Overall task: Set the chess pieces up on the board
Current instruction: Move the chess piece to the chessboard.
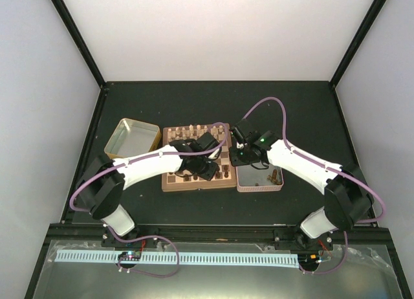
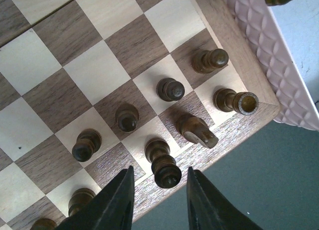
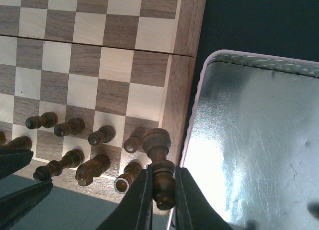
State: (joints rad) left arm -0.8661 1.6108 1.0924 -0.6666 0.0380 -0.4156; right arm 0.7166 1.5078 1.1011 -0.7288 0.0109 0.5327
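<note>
**Overhead:** the left arm [image 1: 149, 164] and right arm [image 1: 304, 162] meet over the square wooden chessboard [image 1: 194, 188] of tan and dark brown squares. It sits between a rectangular gold metal tin [image 1: 132, 138] and a pink-rimmed silver metal tin [image 1: 252, 176].

**Left wrist:** the left gripper [image 2: 160, 172] is partly open. Its fingers straddle, without visibly touching, a round-headed dark brown wooden piece [image 2: 159, 150] upright in the edge row near the chessboard's corner. Any grip should close gently and centred, sparing the neighbours.

**Right wrist:** the right gripper [image 3: 163, 172] is clamped on a dark brown turned wooden chessman [image 3: 157, 140], held over the chessboard's rim beside the silver tin. It wants lowering upright onto a free square.
</note>
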